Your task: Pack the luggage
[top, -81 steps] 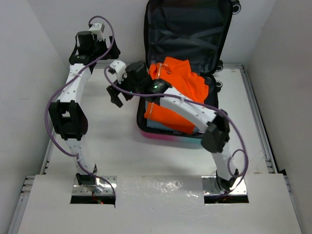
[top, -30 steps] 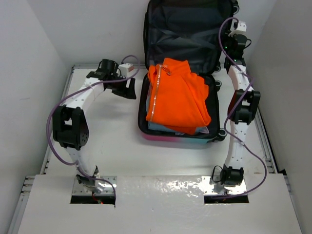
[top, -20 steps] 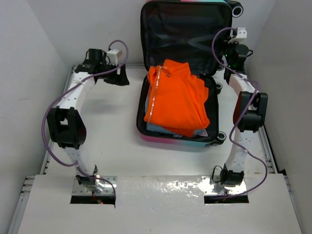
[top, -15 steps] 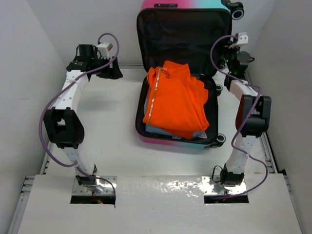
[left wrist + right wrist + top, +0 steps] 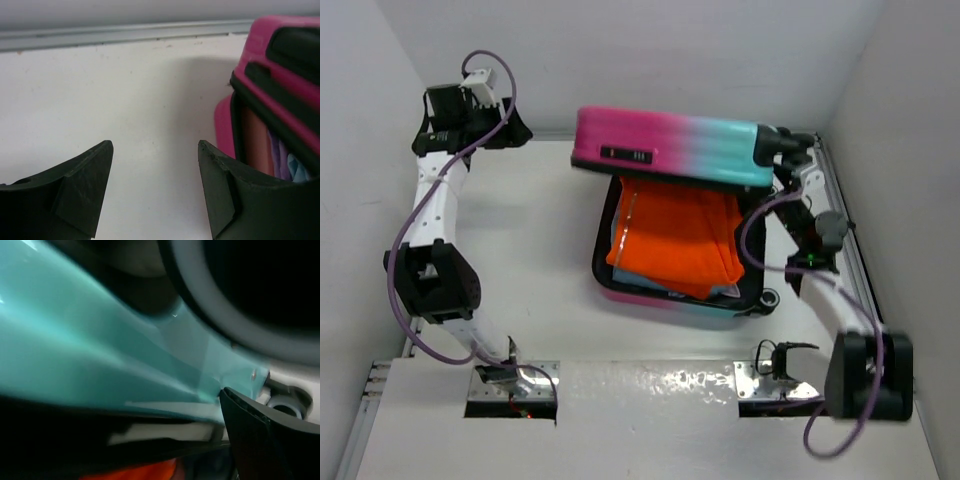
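Overhead, the luggage lies on the white table, right of centre and towards the back. Its lid is tipped partway down over the lower half. The lid is a hard, glossy shell with fine ribs, running from hot pink at the left end to turquoise at the right, and a small dark lock panel sits on its near face. Below it the open half has a pink rounded rim and a dark lining. A folded orange garment of soft, creased cloth fills it, with a pale blue layer showing at the edges. A black wheel sticks out at the near right corner.

The left gripper is up in the far left corner, well apart from the luggage. In its wrist view the two matte black, wedge-shaped fingers stand spread with only bare table between them. A grey metal rail runs along the back edge. The pink corner of the luggage sits on the right of that view, with purple and blue clothes showing in the gap.

The right gripper is at the turquoise end of the lid. Its wrist view shows smooth turquoise shell, a round dark wheel and one black finger close by. Whether that claw is spread or pinching the lid cannot be told.
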